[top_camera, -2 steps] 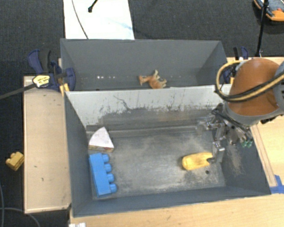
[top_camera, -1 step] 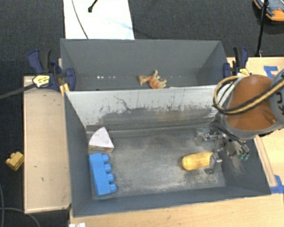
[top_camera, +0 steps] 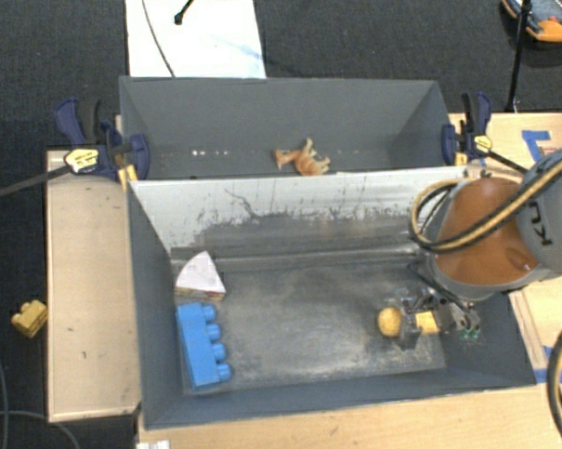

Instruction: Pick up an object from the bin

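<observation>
Sitting low at lower right, gripper (top_camera: 413,328) is seen just beside yellow lump (top_camera: 389,322); its opening cannot be told. Lump may be knocked aside if approached off-centre.

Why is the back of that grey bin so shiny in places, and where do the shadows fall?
In the camera view, light glares off the scratched back slope of the bin and leaves a few small bright dots on the wall behind it. The floor is lit fairly evenly, with a darker patch, probably shadow, under the pincer beside a small yellow ball.
</observation>
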You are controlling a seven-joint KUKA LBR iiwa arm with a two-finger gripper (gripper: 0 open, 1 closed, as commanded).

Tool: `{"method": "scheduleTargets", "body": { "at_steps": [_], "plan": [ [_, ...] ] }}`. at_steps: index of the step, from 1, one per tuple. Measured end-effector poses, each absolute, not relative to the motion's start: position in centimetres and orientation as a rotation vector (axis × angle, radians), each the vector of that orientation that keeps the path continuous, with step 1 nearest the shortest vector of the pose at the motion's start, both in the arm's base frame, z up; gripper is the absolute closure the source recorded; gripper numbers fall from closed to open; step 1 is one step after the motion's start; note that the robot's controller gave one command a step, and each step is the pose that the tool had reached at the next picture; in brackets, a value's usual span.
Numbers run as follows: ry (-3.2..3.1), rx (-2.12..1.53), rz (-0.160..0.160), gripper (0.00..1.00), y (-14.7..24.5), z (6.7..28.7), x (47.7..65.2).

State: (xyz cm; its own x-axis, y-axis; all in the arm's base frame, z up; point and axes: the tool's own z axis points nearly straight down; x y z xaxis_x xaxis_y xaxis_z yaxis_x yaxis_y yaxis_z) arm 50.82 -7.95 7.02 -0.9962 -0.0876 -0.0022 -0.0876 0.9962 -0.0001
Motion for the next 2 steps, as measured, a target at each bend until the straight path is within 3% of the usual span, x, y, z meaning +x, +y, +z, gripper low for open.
{"method": "scheduleTargets", "body": {
  "at_steps": [1, 2],
  "plan": [
    [3.136, -0.139, 0.0, 1.0, -7.9, 7.0, 50.8],
    [3.136, -0.127, -0.001, 1.0, -10.4, 20.7, 51.8]
  ]
}}
